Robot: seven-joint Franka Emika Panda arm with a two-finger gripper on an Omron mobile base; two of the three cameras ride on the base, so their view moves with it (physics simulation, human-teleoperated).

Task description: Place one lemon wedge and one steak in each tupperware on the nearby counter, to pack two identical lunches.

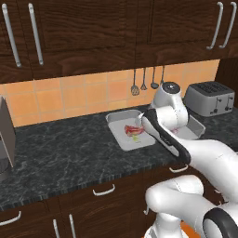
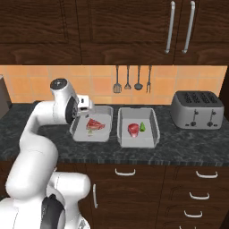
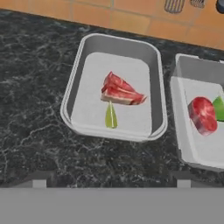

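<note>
Seemingly the packing is finished, for both trays near the tabletop's back edge hold a pair, the left tray (image 3: pixel 83 78) a steak (image 3: pixel 119 90) and lemon wedge (image 3: pixel 110 116), the right tray (image 3: pixel 186 74) likewise, while the tool (image 2: pixel 85 106) hovers spread and empty.

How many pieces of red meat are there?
2. One red wedge-shaped steak lies in the left light-grey tray, touching a pale green lemon wedge. One round red steak lies in the right tray. None seem hidden.

counter (image 2: pixel 44 143) w/ 2 tupperware (image 3: pixel 83 74), toaster (image 2: pixel 197 109)
</note>
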